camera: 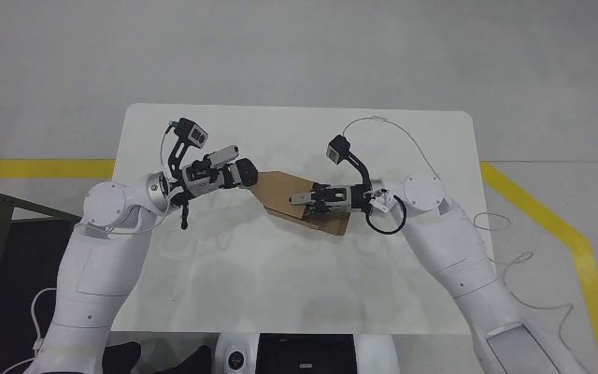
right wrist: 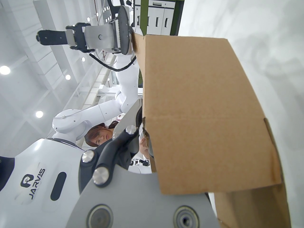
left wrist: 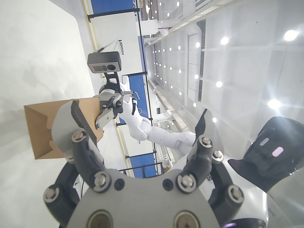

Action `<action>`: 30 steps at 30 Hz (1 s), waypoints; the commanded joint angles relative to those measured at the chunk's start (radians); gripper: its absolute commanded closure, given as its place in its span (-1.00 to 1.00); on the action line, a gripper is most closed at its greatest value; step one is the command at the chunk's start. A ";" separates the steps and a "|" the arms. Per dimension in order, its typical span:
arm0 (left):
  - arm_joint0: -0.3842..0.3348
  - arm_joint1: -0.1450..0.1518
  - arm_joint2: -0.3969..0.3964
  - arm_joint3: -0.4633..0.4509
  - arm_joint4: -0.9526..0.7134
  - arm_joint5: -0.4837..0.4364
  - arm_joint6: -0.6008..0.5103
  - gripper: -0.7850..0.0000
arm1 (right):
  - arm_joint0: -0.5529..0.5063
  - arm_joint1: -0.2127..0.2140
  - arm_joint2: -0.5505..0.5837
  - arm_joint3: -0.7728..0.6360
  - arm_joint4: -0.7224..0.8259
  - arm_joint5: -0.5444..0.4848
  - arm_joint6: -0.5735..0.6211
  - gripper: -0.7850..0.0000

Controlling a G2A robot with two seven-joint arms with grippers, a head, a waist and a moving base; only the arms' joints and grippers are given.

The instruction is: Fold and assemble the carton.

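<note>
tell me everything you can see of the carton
The carton is plain brown corrugated cardboard, only partly folded: a broad flat panel with a crease across it, and another panel bent away at one edge. It sits over the middle of the white table, between the two hands. The right hand is clamped on one edge; the open left hand touches the opposite corner with one finger.

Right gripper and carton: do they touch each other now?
Touching. In the left wrist view the right gripper grips the carton at its edge.
</note>
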 commanded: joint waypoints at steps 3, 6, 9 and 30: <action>0.011 0.005 -0.007 0.001 0.043 -0.007 -0.013 -1.00 | 0.000 0.001 0.002 -0.008 0.006 0.000 0.001 1.00; 0.019 0.008 -0.010 0.003 0.053 -0.010 -0.022 -1.00 | 0.002 0.002 0.004 -0.014 0.006 0.001 0.001 1.00; 0.024 0.010 -0.012 0.004 0.061 -0.009 -0.025 -1.00 | 0.002 0.002 0.003 -0.018 0.009 0.000 0.003 1.00; 0.012 0.009 0.037 0.005 0.078 -0.026 -0.020 -1.00 | 0.011 -0.001 -0.008 -0.027 0.038 -0.014 0.000 1.00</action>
